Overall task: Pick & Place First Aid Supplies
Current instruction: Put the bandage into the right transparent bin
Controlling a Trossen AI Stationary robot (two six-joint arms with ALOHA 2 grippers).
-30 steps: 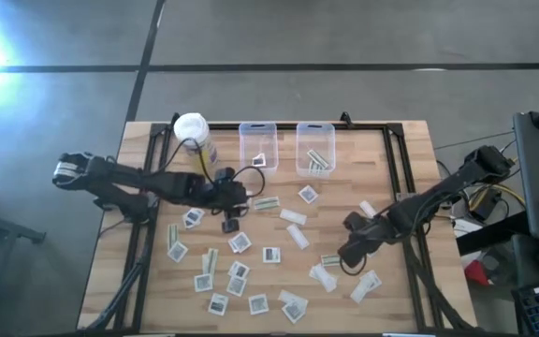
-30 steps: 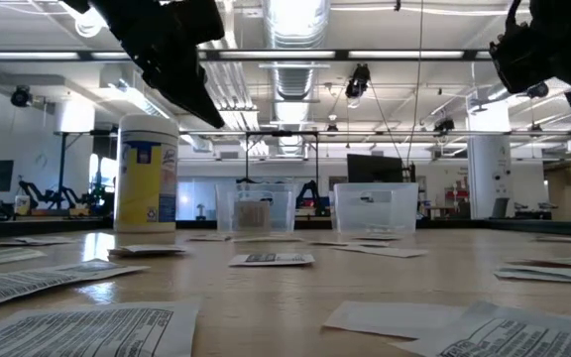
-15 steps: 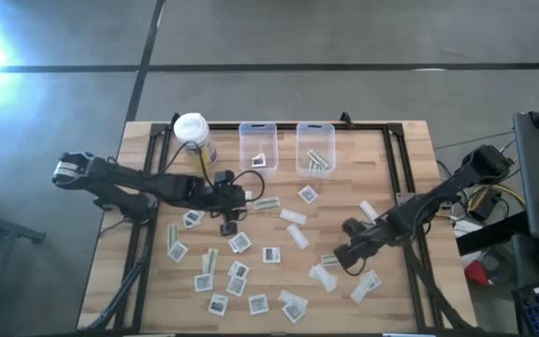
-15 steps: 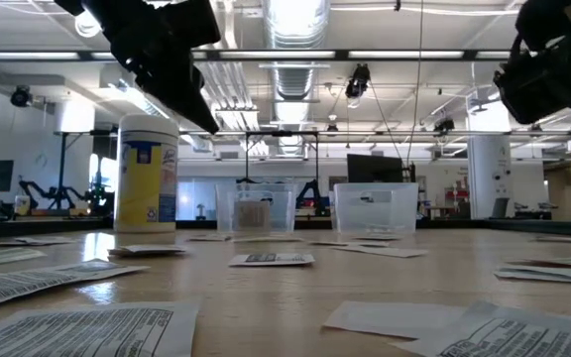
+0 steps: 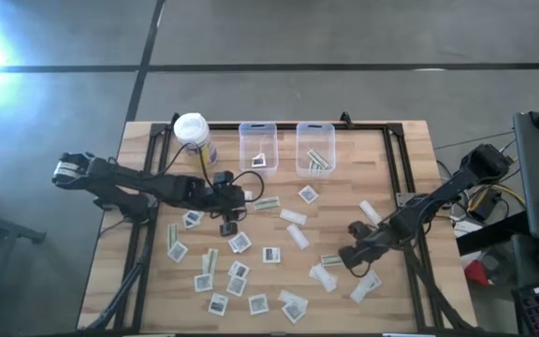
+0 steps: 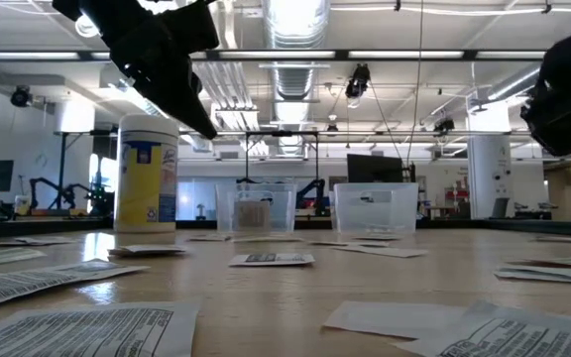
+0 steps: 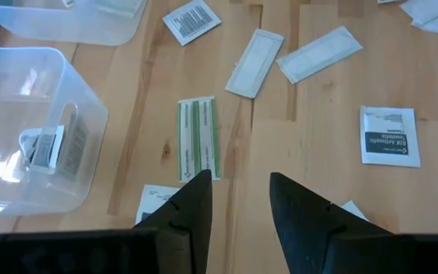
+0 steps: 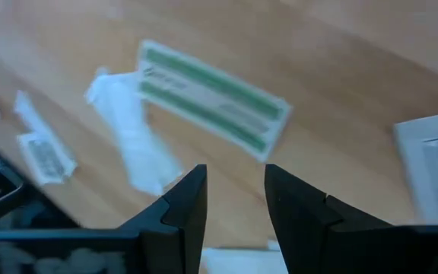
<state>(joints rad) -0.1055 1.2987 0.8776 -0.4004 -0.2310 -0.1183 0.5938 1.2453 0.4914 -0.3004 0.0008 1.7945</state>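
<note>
Right claw (image 5: 345, 258) low over green strip (image 8: 213, 100) (fingers parted, empty) | left claw (image 5: 235, 197) parted

Left arm reaching in from left edge, lying low and stretched toward middle of surface; left end effector (image 5: 232, 213) hanging above it, fingers (image 7: 189, 211) standing apart with nothing between.

Right arm angling in from right edge, elbow raised, wrist dipping toward surface; right end effector (image 5: 347, 257) hovering low, fingers (image 8: 186, 199) parted, gripping nothing.
</note>
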